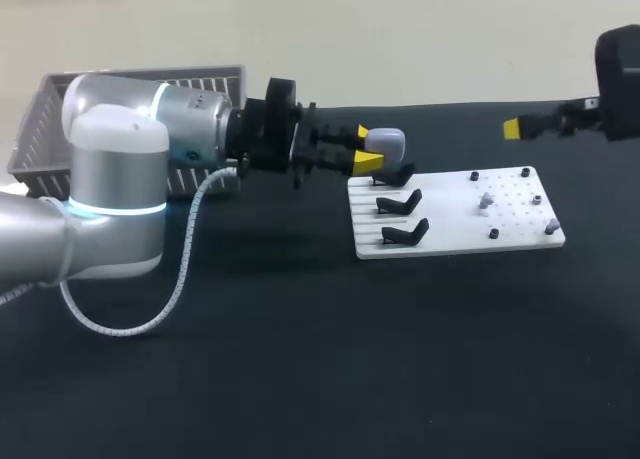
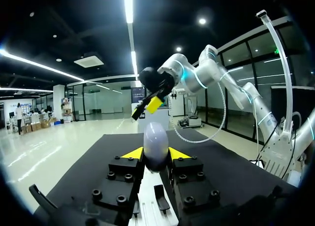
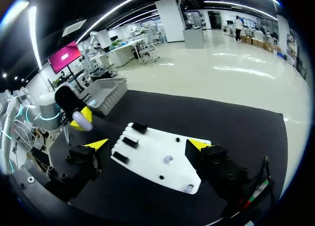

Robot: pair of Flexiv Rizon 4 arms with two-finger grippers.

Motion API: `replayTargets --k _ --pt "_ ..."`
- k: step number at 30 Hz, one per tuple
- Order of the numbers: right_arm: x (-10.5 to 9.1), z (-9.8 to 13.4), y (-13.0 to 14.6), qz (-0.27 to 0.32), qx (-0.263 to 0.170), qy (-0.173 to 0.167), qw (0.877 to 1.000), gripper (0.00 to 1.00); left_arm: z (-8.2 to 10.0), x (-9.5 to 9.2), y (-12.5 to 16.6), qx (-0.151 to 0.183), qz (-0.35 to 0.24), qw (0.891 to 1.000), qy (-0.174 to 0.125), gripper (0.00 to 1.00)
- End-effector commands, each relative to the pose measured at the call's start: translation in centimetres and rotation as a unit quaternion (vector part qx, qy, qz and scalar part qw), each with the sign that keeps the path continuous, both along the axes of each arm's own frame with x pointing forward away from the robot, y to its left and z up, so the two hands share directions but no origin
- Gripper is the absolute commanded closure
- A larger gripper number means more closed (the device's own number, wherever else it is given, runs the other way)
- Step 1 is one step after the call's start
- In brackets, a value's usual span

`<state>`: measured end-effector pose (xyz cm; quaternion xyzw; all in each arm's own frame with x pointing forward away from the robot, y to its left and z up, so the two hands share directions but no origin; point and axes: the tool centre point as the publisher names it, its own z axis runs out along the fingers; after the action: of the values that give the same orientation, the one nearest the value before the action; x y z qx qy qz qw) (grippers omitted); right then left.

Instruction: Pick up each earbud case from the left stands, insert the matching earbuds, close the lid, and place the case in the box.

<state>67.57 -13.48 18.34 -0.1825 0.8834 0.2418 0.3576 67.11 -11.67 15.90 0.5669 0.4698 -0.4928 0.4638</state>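
The left gripper pinches one earbud case between its two yellow tips, one tip on each flank. The case is a pale lavender, egg-shaped shell. Its long axis runs crosswise to the fingers, with part of the case showing past the tips. Whether its lid is shut cannot be made out.

Just under the tips lies one white board. Three black stands sit in a row at the end of the board nearest this gripper, and the case hangs just above the farthest stand. Farther out along the fingers, the other half of the board carries about five small dark studs and at least one pale piece, too small to name.

The left arm lies nearly level above the black table, wrist horizontal, with a white ribbed cable looping down from it. Behind its wrist, well back from the tips, stands one grey slatted basket.

Straight ahead of the case and well apart from it, the right gripper faces back toward the left one. Its fingers are spread wide with nothing between them, and it hangs above the studded end of the board. The right arm holds it about level with the case.
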Motion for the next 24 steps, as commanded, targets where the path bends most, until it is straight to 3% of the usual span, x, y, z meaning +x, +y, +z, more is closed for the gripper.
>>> replayTargets --k 1,12,20,24 --pt "-3.8 2.2 2.2 -0.009 -0.028 0.007 1.0 0.0 -0.1 -0.1 0.0 -0.002 0.001 1.0 -0.001 1.0" --pt "-5.6 3.3 7.8 0.017 -0.047 0.058 0.997 0.0 -0.1 -0.1 0.0 -0.002 0.001 1.0 -0.001 1.0" --pt "-5.8 3.0 11.1 0.031 -0.077 0.077 0.994 0.0 -0.1 -0.1 0.0 -0.002 0.001 1.0 -0.001 1.0" --pt "-5.4 2.4 12.0 0.016 -0.112 0.08 0.99 0.0 -0.1 -0.1 0.0 -0.002 0.001 1.0 -0.001 1.0"
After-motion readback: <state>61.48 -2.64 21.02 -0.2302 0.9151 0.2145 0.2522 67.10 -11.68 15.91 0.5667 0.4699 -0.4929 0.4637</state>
